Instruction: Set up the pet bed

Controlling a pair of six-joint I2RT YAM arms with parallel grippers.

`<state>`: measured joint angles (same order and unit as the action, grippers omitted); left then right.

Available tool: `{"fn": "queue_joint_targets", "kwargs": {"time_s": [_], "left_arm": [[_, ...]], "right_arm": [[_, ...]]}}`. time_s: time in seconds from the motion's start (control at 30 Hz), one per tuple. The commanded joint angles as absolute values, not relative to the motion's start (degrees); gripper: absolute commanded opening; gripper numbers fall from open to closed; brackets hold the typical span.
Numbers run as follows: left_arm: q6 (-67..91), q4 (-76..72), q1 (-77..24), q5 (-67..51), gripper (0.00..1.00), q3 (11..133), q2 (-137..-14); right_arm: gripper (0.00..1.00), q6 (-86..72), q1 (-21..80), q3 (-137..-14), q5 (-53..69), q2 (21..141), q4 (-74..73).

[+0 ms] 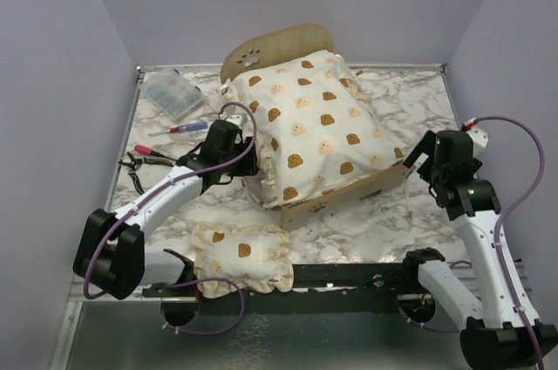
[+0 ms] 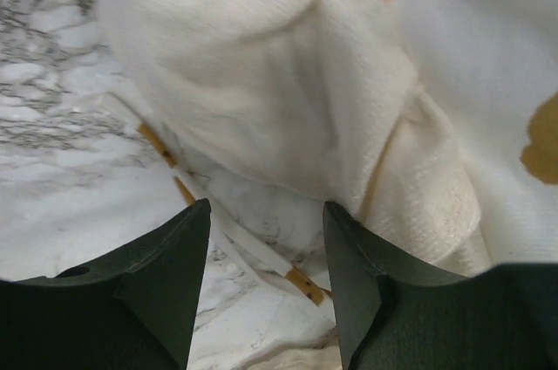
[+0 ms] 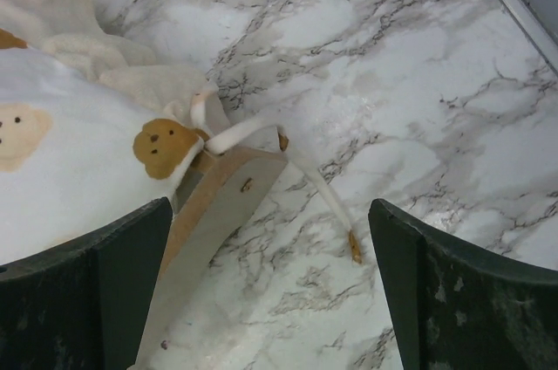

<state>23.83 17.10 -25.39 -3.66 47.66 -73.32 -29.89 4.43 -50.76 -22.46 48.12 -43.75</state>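
Observation:
The pet bed stands mid-table, its plywood headboard [image 1: 275, 43] with the paw cutout at the far end and its low footboard [image 1: 349, 198] at the near end. A cream bear-print cushion [image 1: 309, 126] lies over the frame and hides the base. My left gripper [image 1: 247, 161] is open at the cushion's left ruffle [image 2: 288, 82], with nothing between its fingers [image 2: 174, 274], only a loose tie ribbon [image 2: 253, 248] on the table below. My right gripper [image 1: 417, 161] hangs wide open over the footboard's right corner [image 3: 218, 204] and another ribbon [image 3: 323, 191]. A small matching pillow [image 1: 240, 252] lies near the front edge.
At the far left are a clear plastic parts box [image 1: 174, 93], a red-and-blue screwdriver [image 1: 187, 127] and red-handled pliers [image 1: 144, 165]. Grey walls close in the marble table [image 1: 418, 99] on three sides. A black rail [image 1: 349, 276] runs along the near edge.

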Motion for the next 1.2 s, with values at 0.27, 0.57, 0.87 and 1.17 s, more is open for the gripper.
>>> {"fn": "queue_joint_targets", "kwargs": {"time_s": [0.27,0.57,0.87,1.17], "left_arm": [[31.07,8.01,-34.38,-5.85,0.56,42.86,-76.43],[38.92,-1.35,-44.61,-1.38,0.56,39.9,-76.42],[36.35,5.19,-50.67,8.84,0.6,40.0,-66.4],[7.51,18.26,-31.15,12.83,0.7,57.04,-62.79]], "right_arm": [[0.96,-44.61,4.48,-42.08,-18.97,46.33,-48.65],[0.94,-36.14,4.44,-44.66,-18.3,58.11,-30.22],[0.95,-23.58,1.87,-56.6,-25.98,66.76,-28.51],[0.97,-24.08,1.85,-51.82,-13.45,55.91,-31.56]]}}
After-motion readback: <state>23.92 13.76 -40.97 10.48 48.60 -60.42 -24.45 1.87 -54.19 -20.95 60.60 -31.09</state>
